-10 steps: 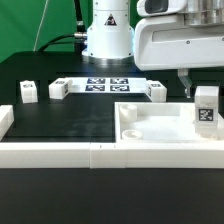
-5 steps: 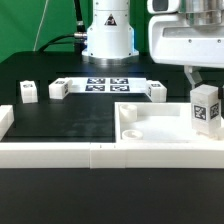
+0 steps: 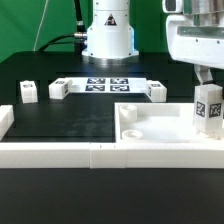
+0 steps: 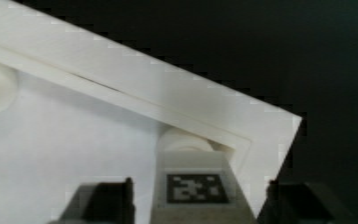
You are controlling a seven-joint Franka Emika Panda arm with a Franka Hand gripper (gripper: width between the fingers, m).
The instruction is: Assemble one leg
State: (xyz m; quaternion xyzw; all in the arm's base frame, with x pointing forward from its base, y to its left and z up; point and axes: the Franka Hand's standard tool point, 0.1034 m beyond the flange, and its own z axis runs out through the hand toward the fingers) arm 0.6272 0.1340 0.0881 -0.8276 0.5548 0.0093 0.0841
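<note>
Nearest to us, in front of the white tray-like panel, a low white rail runs along the black surface. The panel has a round hole in its near corner on the exterior view's left. At the panel's end on the exterior view's right we see the leg, upright, with its tag facing us. The hand grips it from above; in the wrist view the two fingers stand on both sides of it. The leg touches the panel. Behind the panel lie three more small white posts, then the marker board, and farthest the robot base.
</note>
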